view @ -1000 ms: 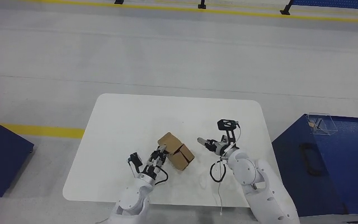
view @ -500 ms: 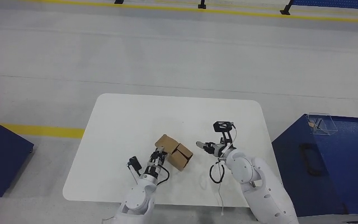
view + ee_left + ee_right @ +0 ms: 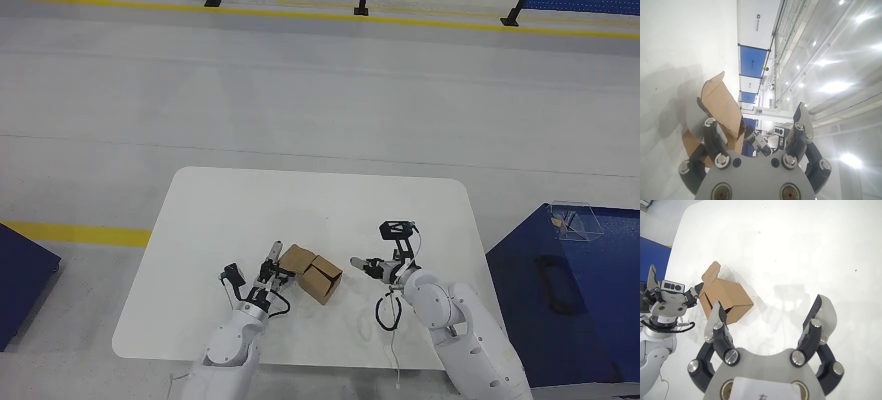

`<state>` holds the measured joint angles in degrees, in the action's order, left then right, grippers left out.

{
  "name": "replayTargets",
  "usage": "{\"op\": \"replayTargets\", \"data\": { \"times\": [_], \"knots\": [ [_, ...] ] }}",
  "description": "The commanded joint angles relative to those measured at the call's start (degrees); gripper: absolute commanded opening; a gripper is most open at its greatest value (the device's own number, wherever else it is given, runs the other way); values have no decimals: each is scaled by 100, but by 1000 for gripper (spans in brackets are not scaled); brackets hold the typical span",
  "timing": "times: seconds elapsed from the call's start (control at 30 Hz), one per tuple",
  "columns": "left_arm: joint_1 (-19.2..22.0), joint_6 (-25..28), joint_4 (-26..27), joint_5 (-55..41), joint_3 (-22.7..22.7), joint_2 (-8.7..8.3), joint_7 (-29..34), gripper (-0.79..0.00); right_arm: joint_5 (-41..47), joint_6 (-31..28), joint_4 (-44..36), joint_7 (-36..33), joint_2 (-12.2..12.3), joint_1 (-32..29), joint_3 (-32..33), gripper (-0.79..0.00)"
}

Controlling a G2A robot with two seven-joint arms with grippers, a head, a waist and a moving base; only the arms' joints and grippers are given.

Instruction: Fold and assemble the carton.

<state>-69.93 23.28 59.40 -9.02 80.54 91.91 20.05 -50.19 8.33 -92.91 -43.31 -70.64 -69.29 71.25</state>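
Brown carton (image 3: pixel 312 276) lying near the tabletop's (image 3: pixel 300 200) middle, left gripper (image 3: pixel 750 102) spread wide, one finger (image 3: pixel 697 287) against its raised flap (image 3: pixel 711 273), right gripper (image 3: pixel 768 300) just beside, jaws apart

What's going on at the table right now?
A brown carton lies on the white table, half assembled: one end flap stands up. The left pincer is open and touches that flapped end. The right pincer is open too, apart from the carton on its other side, holding nothing.
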Motion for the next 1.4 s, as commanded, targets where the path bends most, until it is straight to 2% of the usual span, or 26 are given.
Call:
{"op": "replayTargets", "data": {
  "times": [0.0,0.13,0.27,0.5,0.63,0.77,0.9,1.0,1.37],
  "knots": [
    [130,100,-224,20,23,-19,49,0,-1,-1,0,-3,1,0,7,0],
    [434,59,-702,-211,26,-30,250,0,-16,3,-27,15,-1,-18,-12,0],
    [544,227,-986,-337,-51,-19,309,0,-50,2,-37,0,-2,-20,-33,0],
    [688,487,-1207,-733,-60,-17,478,0,-126,-169,74,-152,23,-15,12,0],
    [732,613,-1253,-1129,-4,-44,1018,0,-199,-293,184,-248,47,-14,67,0],
    [709,885,-1202,-1290,-2,-80,1529,0,-228,-326,277,-258,48,-7,42,0],
    [600,1149,-1023,-1461,21,-110,1768,0,-281,-303,368,-249,34,22,-63,0],
    [488,1314,-817,-1439,40,-141,1809,0,-327,-295,445,-237,24,53,-135,0],
    [173,1379,-182,-1171,-172,-198,1823,0,-301,-303,773,-167,-21,224,-310,0]
  ]
}}
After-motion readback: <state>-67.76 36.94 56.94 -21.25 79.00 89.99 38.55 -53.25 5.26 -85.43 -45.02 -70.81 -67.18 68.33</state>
